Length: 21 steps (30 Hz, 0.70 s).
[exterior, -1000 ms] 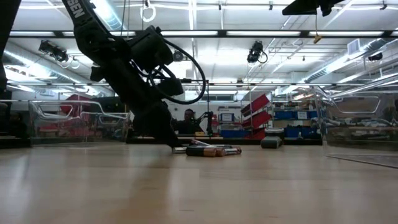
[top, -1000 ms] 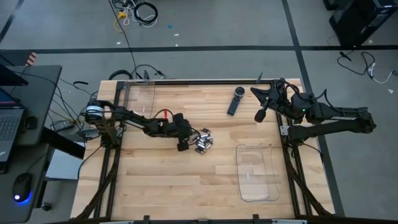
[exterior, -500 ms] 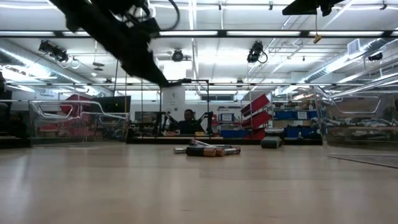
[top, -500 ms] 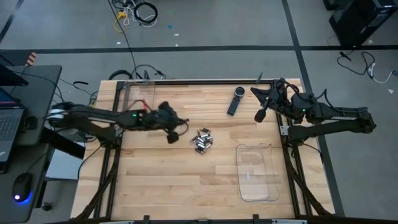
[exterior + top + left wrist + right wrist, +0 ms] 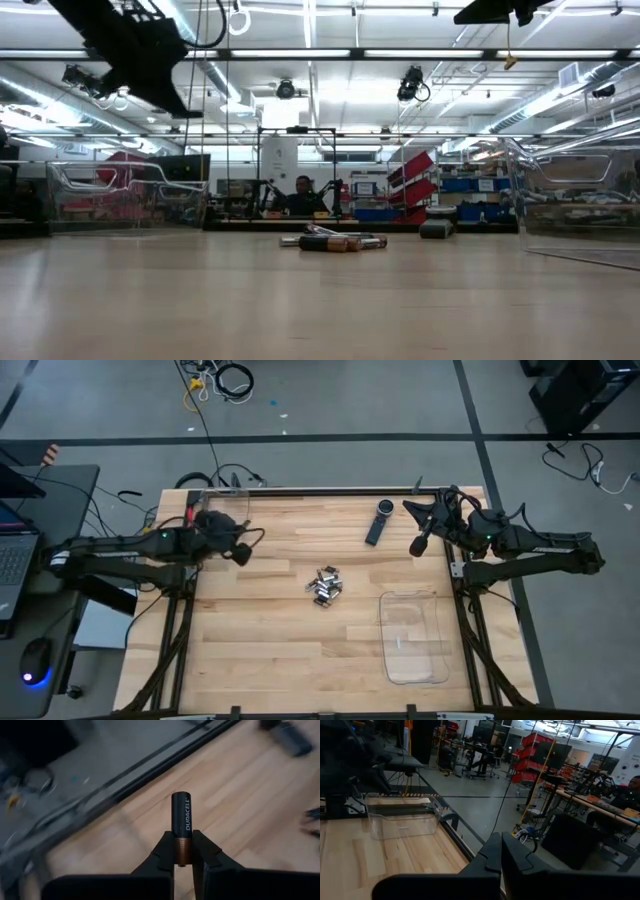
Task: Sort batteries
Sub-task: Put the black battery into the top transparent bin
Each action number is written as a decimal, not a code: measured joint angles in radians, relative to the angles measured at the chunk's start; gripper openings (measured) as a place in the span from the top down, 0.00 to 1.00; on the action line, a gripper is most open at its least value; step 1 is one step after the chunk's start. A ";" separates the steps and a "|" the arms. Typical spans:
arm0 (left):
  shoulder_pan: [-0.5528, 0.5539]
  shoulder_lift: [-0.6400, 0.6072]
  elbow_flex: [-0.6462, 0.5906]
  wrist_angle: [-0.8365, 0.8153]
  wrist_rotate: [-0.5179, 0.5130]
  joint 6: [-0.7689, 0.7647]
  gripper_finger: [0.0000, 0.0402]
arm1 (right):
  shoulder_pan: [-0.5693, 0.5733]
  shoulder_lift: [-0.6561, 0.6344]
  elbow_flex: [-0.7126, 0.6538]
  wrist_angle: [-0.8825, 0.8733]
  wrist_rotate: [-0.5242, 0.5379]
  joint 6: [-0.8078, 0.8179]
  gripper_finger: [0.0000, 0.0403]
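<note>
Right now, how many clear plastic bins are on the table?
2: one clear bin at the far left corner, near the left gripper, and one clear bin at the near right. None looks hidden.

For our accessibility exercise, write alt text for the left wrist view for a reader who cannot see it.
The left gripper is shut on a battery, black on top with a copper band at the bottom, held upright between its two dark fingers. Behind it is the light wooden table, with a dark rail along its edge.
</note>
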 joint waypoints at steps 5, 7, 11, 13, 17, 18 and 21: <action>0.084 0.013 0.000 -0.201 -0.027 -0.189 0.96 | 0.000 0.008 0.000 -0.001 -0.001 0.000 1.00; 0.110 0.022 0.000 -0.265 -0.028 -0.256 0.96 | 0.000 0.017 0.000 0.001 -0.002 0.000 1.00; 0.136 0.030 0.000 -0.308 -0.010 -0.319 0.96 | 0.000 0.036 0.000 -0.001 -0.002 0.008 1.00; 0.142 0.033 0.000 -0.310 0.003 -0.336 0.96 | 0.000 0.049 0.000 0.000 -0.002 0.019 1.00; 0.142 0.041 0.000 -0.311 0.007 -0.336 0.95 | 0.000 0.074 0.000 -0.002 -0.002 0.019 1.00; 0.142 0.042 0.000 -0.315 0.008 -0.336 0.94 | 0.000 0.080 0.000 -0.001 -0.003 0.019 1.00; 0.142 0.048 0.000 -0.330 0.009 -0.337 0.94 | 0.000 0.092 0.000 0.000 -0.003 0.019 1.00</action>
